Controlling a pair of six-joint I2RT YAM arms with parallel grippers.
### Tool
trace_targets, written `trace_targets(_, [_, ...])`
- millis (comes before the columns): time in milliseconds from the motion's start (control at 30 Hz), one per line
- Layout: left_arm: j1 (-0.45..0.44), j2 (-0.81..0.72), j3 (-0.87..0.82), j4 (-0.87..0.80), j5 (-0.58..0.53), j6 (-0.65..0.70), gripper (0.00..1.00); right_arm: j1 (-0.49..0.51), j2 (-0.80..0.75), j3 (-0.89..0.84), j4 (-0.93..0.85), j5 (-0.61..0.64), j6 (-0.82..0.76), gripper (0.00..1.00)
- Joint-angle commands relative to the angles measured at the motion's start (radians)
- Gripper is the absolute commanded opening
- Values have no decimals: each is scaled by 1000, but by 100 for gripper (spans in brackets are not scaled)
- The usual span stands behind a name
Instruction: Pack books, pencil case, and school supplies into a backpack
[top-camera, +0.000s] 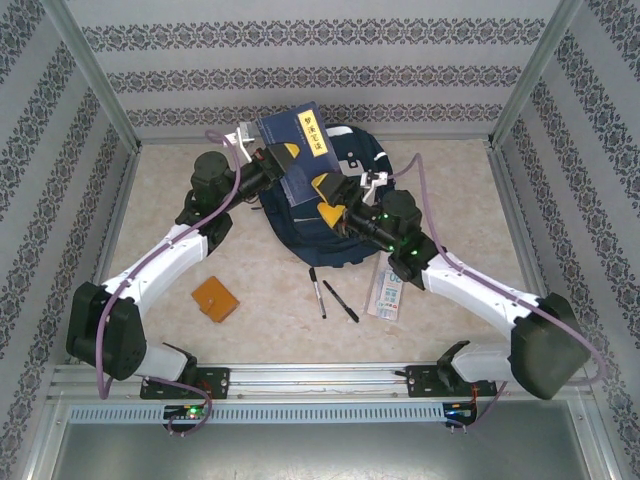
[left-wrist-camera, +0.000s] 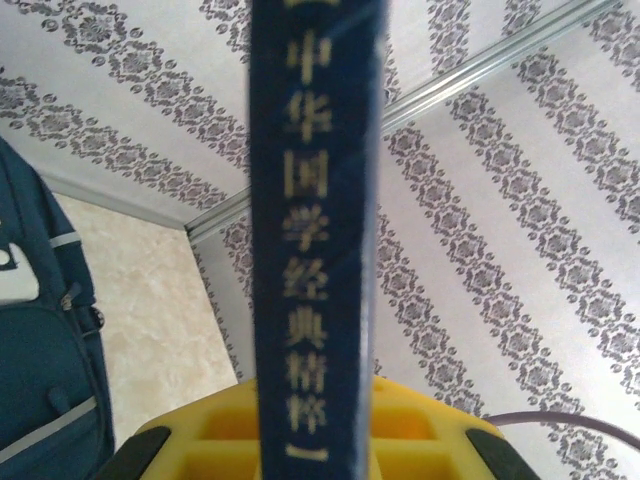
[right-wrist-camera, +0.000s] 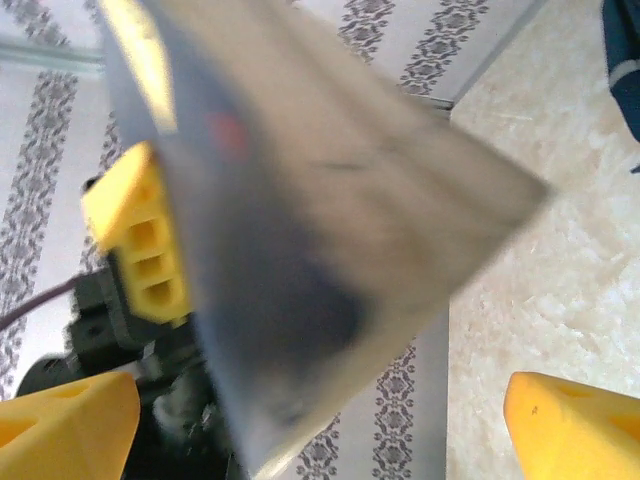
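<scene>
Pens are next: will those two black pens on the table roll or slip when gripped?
Probably apt to roll: both black pens look slim and lie loose on the smooth table. They are likely light and stiff, so a nudge may skate them aside. They lie close together, so a finger could bump the second pen.

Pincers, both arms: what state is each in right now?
Left pincer: closed on the thin dark navy-blue book with the yellow cover label.
Right pincer: open, holding nothing.
</scene>
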Motion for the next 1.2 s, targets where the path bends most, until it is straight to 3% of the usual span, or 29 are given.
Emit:
trace_targets(0, [-37, 8, 12, 163, -72, -40, 0, 25, 23, 31, 129, 121, 89, 89])
trace_targets(67, [-59, 11, -4, 185, -97, -43, 0, 25, 41, 41, 172, 142, 91, 84])
trace_targets(167, [-82, 23, -15, 189, -97, -58, 0, 26, 70, 31, 311, 182, 95, 63])
trace_targets(300, [-85, 32, -53, 204, -110, -100, 8, 25, 94, -1, 450, 227, 93, 15])
trace_targets(367, [-84, 24, -65, 179, -114, -90, 21, 25, 92, -6, 450, 233, 79, 2])
trace_targets(433, [-71, 17, -38, 71, -78, -31, 43, 22, 89, -4, 443, 222, 46, 0])
trace_targets(567, [-50, 32, 63, -252, 26, 291, 61, -35, 64, -23, 349, 174, -44, 0])
trace_targets(700, [-52, 58, 75, -430, 100, 596, 65, -139, 14, -47, 183, 100, -144, 0])
trace_targets(833, [-63, 107, 100, -614, 102, 876, 67, -254, -63, -58, -37, 27, -295, 0])
trace_targets(967, [-112, 206, 188, -800, -11, 1144, 69, -384, -153, -71, -243, -9, -424, 0])
trace_targets(1167, [-182, 385, 321, -889, -209, 1325, 74, -536, -270, -95, -394, -51, -533, 0])
